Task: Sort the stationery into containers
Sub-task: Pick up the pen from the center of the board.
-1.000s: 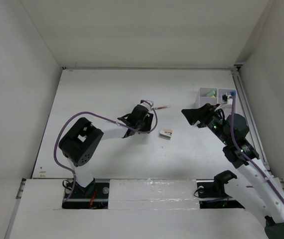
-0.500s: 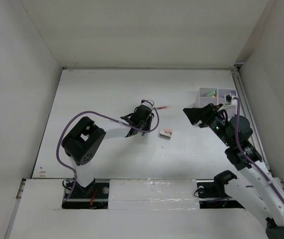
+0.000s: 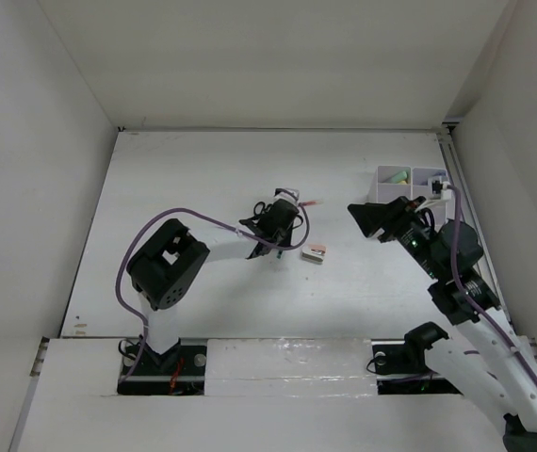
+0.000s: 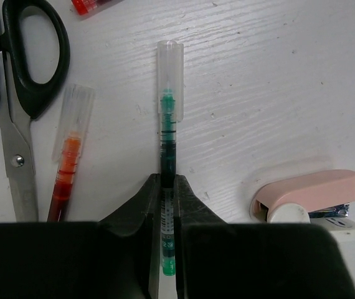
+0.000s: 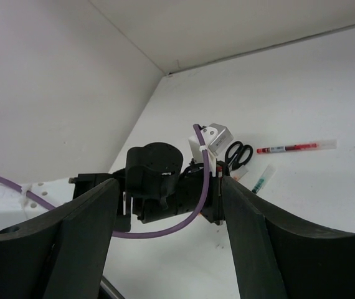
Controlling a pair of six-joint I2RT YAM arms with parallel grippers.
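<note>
Gripping a green pen [image 4: 167, 143] lying on the counter [image 4: 277, 75], bottom centre of its wrist view, the left claw [image 4: 167, 185] is clenched; the right claw [image 5: 168, 187] gapes wide beside the white box [image 3: 382, 186], overhead right.

Around your left gripper [image 4: 167, 208] side room is tight: an orange pen [image 4: 69, 156] lies just beside the green pen [image 4: 167, 134] it straddles, scissors [image 4: 17, 106] beyond that, a pink stapler [image 4: 308, 196] near the other side; bare table [image 4: 277, 81] lies ahead

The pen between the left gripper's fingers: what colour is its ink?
Green; the pen shows best in the left wrist view.
</note>
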